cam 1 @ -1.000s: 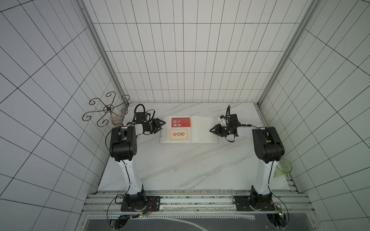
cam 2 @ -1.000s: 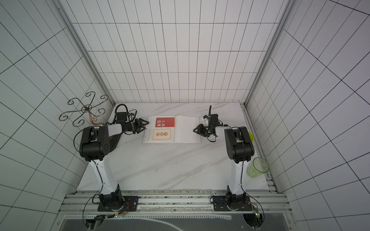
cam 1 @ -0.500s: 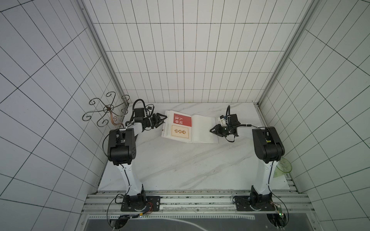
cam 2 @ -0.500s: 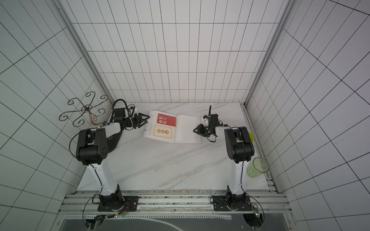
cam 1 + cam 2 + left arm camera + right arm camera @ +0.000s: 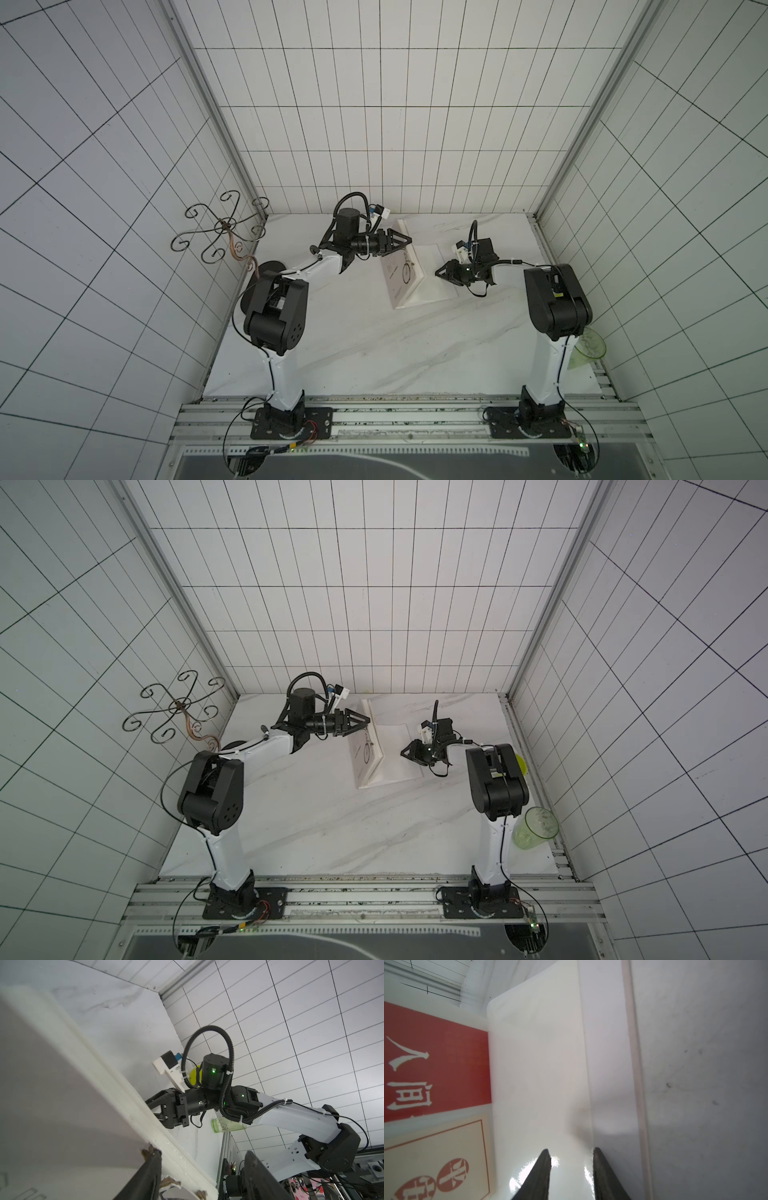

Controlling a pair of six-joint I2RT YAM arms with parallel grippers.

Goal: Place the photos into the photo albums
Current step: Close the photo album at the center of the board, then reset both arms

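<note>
Marble tabletop (image 5: 374, 353), photo album (image 5: 401, 274) cover tilted up between left end effector (image 5: 405, 241) fingers.

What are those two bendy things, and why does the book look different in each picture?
They are two robot arms at the edge of a marble table. Two pictures look down from above; two come from cameras on the arms' wrists, so the book looks huge. It is a white photo album. The left gripper is open around its raised half. The right gripper sits open at the flat page. A red card and a cream card show on the raised page.
</note>
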